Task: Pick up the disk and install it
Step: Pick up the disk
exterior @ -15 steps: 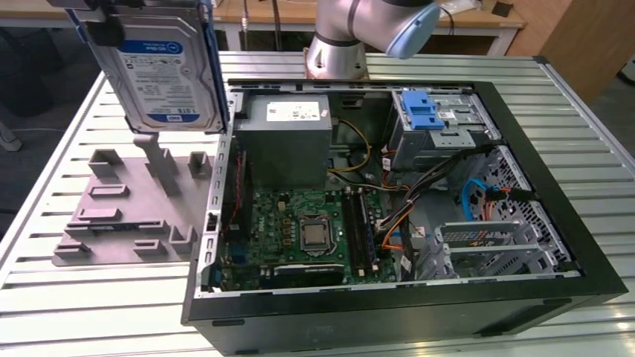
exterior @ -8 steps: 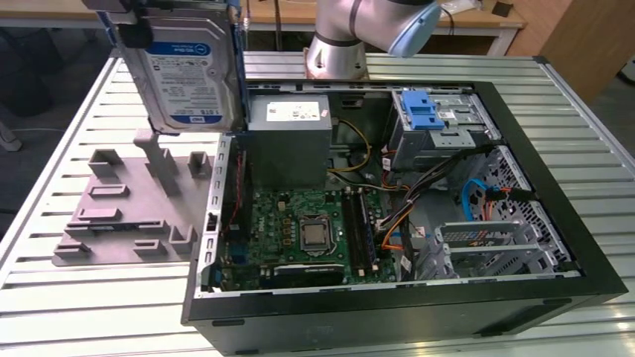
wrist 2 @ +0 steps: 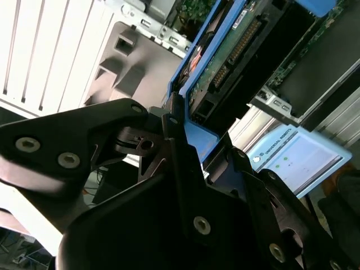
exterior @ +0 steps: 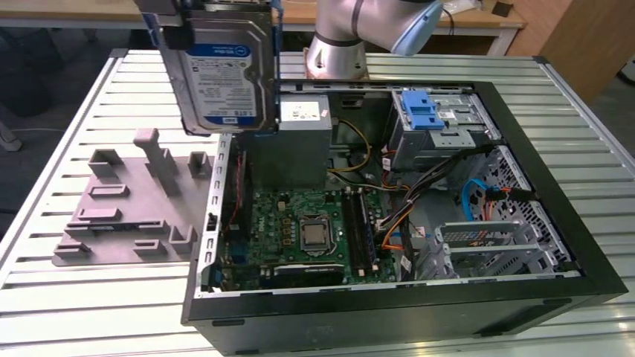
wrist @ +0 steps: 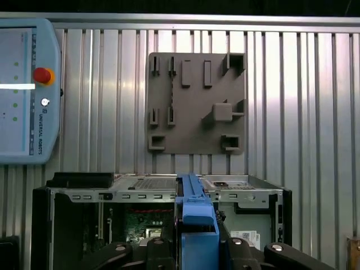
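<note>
**Disk carried on edge over the open case, well apart from the drive cage.**

The gripper (wrist 2: 197, 140) is closed on the disk (exterior: 226, 74), a flat silver-gray metal hard drive with a blue-and-white label. Its fingers are clamped across the blue plastic rails. The disk hangs directly beneath the gripper, clear of any support, with its long axis vertical. It is held above the far end of the wall of the open black computer case (exterior: 397, 305) on the exterior view's left. Beside that wall, a gray moulded fixture plate (exterior: 129, 201) lies on the slatted metal table (exterior: 89, 312). Inside the case a green motherboard (exterior: 303, 227) is seen. Along the far wall, a gray power supply box (exterior: 303, 141) stands between the disk and the metal drive cage with blue latch (exterior: 436, 119) at the case's far corner.
</note>
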Robot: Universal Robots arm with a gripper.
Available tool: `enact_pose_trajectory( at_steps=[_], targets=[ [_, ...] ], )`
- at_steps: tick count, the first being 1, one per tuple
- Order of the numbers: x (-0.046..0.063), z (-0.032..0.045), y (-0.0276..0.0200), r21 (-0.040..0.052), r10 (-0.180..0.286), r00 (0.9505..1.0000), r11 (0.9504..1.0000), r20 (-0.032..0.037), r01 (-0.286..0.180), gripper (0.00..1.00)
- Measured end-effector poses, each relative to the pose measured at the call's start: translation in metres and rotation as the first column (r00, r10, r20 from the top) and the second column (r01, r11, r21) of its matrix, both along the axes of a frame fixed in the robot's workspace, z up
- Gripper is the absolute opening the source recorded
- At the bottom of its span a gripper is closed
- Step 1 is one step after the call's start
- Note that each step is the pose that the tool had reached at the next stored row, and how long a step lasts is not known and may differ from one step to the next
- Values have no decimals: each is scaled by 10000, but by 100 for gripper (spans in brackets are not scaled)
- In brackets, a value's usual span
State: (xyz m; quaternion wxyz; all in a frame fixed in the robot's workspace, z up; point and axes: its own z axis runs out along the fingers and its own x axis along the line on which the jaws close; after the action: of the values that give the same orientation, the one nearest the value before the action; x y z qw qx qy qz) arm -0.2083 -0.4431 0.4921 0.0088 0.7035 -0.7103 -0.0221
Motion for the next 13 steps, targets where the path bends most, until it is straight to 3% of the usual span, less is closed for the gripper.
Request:
enact_pose_trajectory(
  at_steps=[6, 13],
  targets=[
    [241, -5, -7, 2, -2, 10000, 10000, -5, 2, 36],
    [426, -8, -46, 0, -2, 10000, 10000, -7, 2, 36]
  ],
)
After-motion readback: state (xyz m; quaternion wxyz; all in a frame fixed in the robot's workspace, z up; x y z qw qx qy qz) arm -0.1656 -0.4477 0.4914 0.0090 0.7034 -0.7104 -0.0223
